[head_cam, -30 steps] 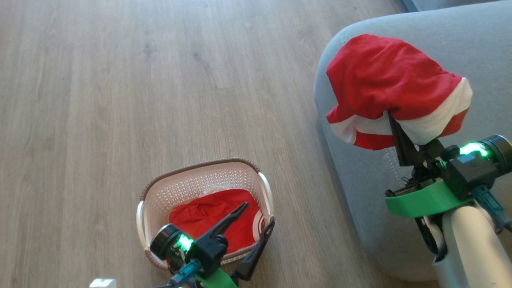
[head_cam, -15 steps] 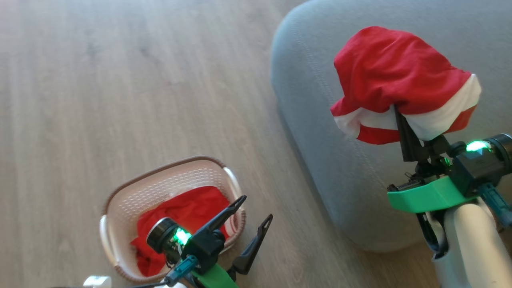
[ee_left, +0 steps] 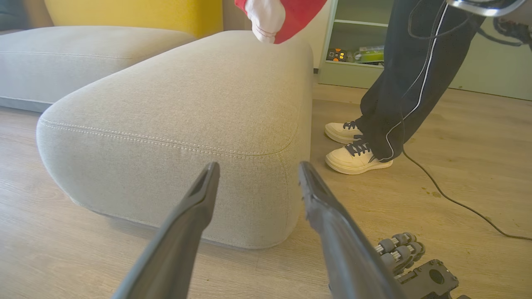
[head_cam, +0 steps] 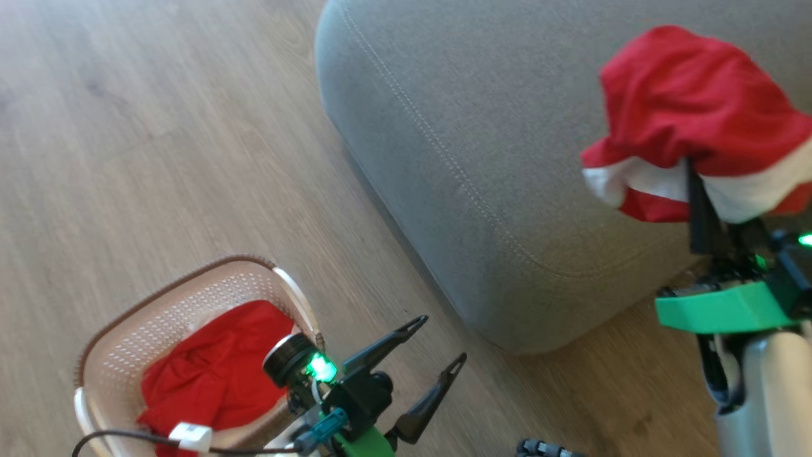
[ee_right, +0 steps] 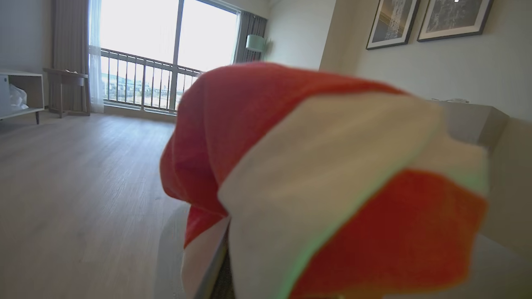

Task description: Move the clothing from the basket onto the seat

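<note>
Soft red white-striped garment (head_cam: 691,114) above rounded, pale-stitched grey fabric seat (head_cam: 476,127)

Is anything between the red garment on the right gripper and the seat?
Nothing visible. The striped garment hangs from the right gripper above the seat, whose grey top beneath looks bare. A person stands beside the seat.

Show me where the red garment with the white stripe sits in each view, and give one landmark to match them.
Head view: the striped garment is at upper right, above the seat.
Left wrist view: its hanging tip is at top centre, over the seat's far end.
Right wrist view: it is close and blurred, across centre and right.
Shared landmark: the seat's pale stitched seam, in the head and left wrist views.
</note>
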Motion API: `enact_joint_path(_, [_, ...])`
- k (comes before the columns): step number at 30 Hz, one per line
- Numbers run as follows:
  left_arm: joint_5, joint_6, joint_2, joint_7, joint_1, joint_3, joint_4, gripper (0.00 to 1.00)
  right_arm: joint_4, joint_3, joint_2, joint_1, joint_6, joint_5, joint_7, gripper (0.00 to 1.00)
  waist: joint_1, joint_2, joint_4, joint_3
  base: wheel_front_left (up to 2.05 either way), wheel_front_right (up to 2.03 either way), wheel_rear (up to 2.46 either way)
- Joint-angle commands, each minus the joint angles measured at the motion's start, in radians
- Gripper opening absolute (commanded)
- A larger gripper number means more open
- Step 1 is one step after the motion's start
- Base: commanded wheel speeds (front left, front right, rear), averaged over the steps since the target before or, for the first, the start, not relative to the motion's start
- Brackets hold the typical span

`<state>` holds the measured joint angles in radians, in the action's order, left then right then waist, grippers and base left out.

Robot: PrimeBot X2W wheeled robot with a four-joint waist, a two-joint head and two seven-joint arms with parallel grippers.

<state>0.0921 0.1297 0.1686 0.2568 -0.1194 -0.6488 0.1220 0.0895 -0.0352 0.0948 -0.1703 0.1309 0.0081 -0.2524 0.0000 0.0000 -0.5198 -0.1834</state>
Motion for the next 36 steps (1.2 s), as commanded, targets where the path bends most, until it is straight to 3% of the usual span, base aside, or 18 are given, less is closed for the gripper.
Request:
enact_joint_path(1, [0.009, 0.001, 0.011, 0.005, -0.051, 0.008, -0.023, 1.00, 0.047, -0.006, -0.010, 0.010, 0.000, -0.009, -0.009, 0.00, 0.0000, 0.0000, -0.020, -0.022, 0.00, 0.00, 0.00])
enact_joint_path(11, [0.046, 0.001, 0.040, 0.005, -0.117, -0.088, -0.002, 1.00, 0.093, -0.087, -0.037, 0.070, 0.000, -0.016, -0.009, 0.00, 0.0000, 0.0000, -0.036, -0.034, 0.00, 0.00, 0.00])
enact_joint_path(23, [0.040, 0.001, 0.068, 0.005, -0.116, -0.032, -0.009, 1.00, 0.051, -0.192, -0.044, 0.004, 0.000, -0.025, -0.009, 0.00, 0.0000, 0.0000, -0.036, -0.084, 0.00, 0.00, 0.00])
enact_joint_path(29, [0.008, 0.001, 0.130, 0.005, -0.117, 0.046, -0.046, 1.00, -0.021, -0.233, -0.044, -0.152, 0.000, -0.012, -0.009, 0.00, 0.0000, 0.0000, -0.040, -0.199, 0.00, 0.00, 0.00])
enact_joint_path(36, [-0.011, 0.001, 0.242, 0.005, -0.194, 0.056, -0.095, 1.00, -0.096, -0.359, -0.039, -0.364, 0.000, -0.003, -0.009, 0.00, 0.0000, 0.0000, 0.013, -0.373, 0.00, 0.00, 0.00])
